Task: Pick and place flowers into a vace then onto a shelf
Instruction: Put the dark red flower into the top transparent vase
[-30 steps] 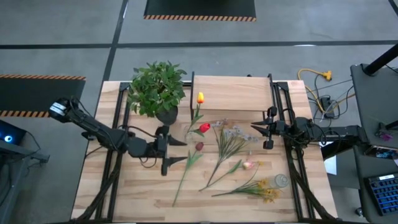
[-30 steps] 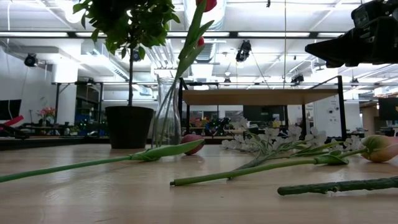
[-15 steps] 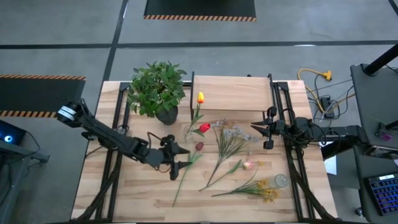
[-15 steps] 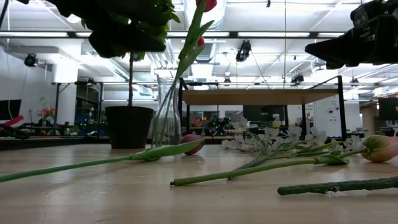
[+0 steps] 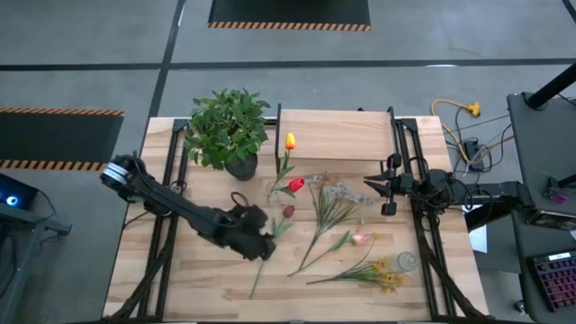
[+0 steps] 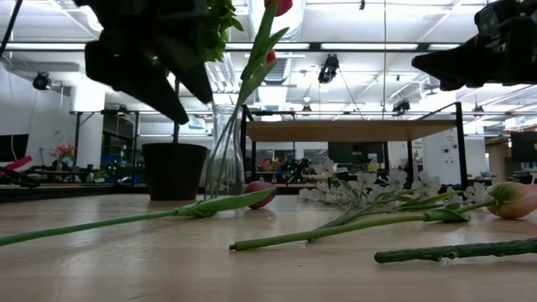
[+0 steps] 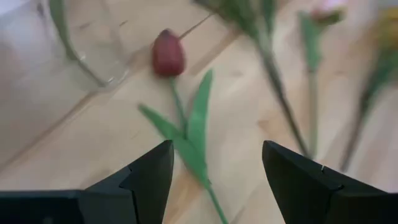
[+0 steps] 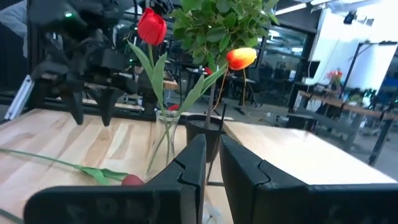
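Observation:
A clear glass vase point(image 5: 277, 192) stands on the table in front of the shelf point(image 5: 335, 135) and holds a red tulip point(image 5: 295, 185) and a yellow tulip point(image 5: 290, 141). A maroon tulip point(image 5: 288, 212) lies flat on the table, its stem point(image 7: 186, 140) running toward the near edge. My left gripper point(image 5: 266, 247) hovers open above that stem, tipped down, one finger point(image 7: 149, 177) on either side of it in the left wrist view, touching nothing. My right gripper point(image 5: 382, 189) waits shut above the table's right side.
Pale sprigs point(image 5: 337, 202), a pink bud point(image 5: 360, 238) and yellow clusters point(image 5: 387, 279) lie on the table's right half. A potted leafy plant point(image 5: 229, 126) stands at the far left beside the vase. A small clear round object point(image 5: 407, 261) sits near the yellow clusters.
My left gripper has come down. It has rolled and tipped from roughly level to pointing down at the maroon tulip's stem. Its fingers stay equally far apart. No flower has moved.

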Tool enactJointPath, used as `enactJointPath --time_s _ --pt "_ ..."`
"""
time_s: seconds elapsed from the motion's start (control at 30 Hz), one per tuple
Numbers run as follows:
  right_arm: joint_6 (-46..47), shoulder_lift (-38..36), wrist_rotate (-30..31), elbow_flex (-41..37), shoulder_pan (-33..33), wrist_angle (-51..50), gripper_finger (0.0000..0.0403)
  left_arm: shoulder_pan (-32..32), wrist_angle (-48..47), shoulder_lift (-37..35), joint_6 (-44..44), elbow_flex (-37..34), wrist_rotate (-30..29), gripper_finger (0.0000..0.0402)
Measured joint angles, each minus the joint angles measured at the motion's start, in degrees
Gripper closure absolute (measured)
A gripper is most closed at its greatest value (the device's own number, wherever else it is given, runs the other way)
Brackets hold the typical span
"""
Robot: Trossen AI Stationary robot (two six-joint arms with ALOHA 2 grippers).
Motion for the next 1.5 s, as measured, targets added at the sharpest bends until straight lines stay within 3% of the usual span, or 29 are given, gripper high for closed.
enactJointPath --time_s 0.37,0.57,1.27,1.5 --pt "6.2 0.1 0.0 0.0 0.0 -3.1 0.0364 -0.1 -20.0 19.9 -4.4 24.1 1.4 0.0173" --pt "7.8 0.1 0.0 0.0 0.0 -3.6 0.0364 0.1 -30.1 26.1 -8.8 30.6 1.7 0.0173" --pt "7.6 0.0 0.0 0.0 0.0 -4.4 0.0364 3.9 -14.4 26.4 -6.5 16.8 10.3 0.0175" --pt "7.6 0.0 0.0 0.0 0.0 -4.6 0.0364 4.2 -13.6 26.5 -1.8 16.2 13.9 0.0246"
